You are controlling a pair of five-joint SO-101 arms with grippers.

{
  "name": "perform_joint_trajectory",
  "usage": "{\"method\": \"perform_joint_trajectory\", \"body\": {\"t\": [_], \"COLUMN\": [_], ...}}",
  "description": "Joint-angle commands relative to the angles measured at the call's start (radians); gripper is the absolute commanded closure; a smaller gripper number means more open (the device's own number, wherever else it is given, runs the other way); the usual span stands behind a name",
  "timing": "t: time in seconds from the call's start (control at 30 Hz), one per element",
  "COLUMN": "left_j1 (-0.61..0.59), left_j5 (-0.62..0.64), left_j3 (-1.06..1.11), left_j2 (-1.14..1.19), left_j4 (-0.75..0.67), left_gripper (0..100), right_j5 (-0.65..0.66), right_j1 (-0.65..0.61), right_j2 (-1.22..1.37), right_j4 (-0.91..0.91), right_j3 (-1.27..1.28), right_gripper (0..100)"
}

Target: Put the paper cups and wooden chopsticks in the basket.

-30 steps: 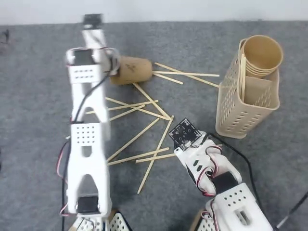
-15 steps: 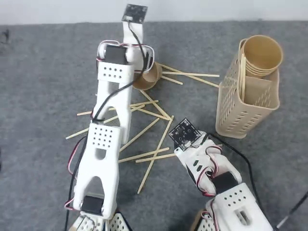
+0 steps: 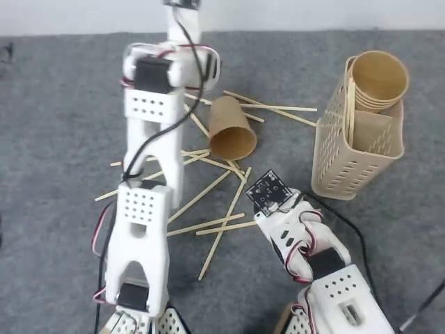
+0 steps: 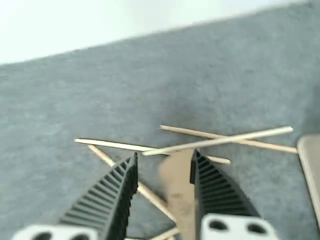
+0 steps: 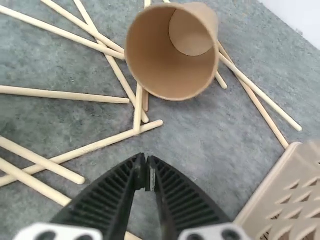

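Left gripper [image 4: 164, 159] parted, right gripper [image 5: 146, 166] closed. Paper cup [image 3: 231, 128] looks loose, sideways on chopsticks [image 3: 208, 191] near basket [image 3: 348, 167]: your grasp may roll it.

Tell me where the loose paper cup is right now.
In the high view the paper cup lies on its side across scattered chopsticks, between the left arm and the basket; its open mouth faces the right gripper.
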Motion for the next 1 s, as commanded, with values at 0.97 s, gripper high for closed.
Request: {"method": "perform_joint_trajectory", "body": {"t": [0.97], "left_j1": [-0.571], "left_j5": [0.183], "left_j3": [0.004], "left_j2": [0.462], "left_j4": [0.029], "left_gripper": [83], "right_j5": [0.058], "right_j1": [0.091], "right_j2": [0.550], "right_j4": [-0.438], "right_j3": [-0.393], "right_gripper": [78.3]}}
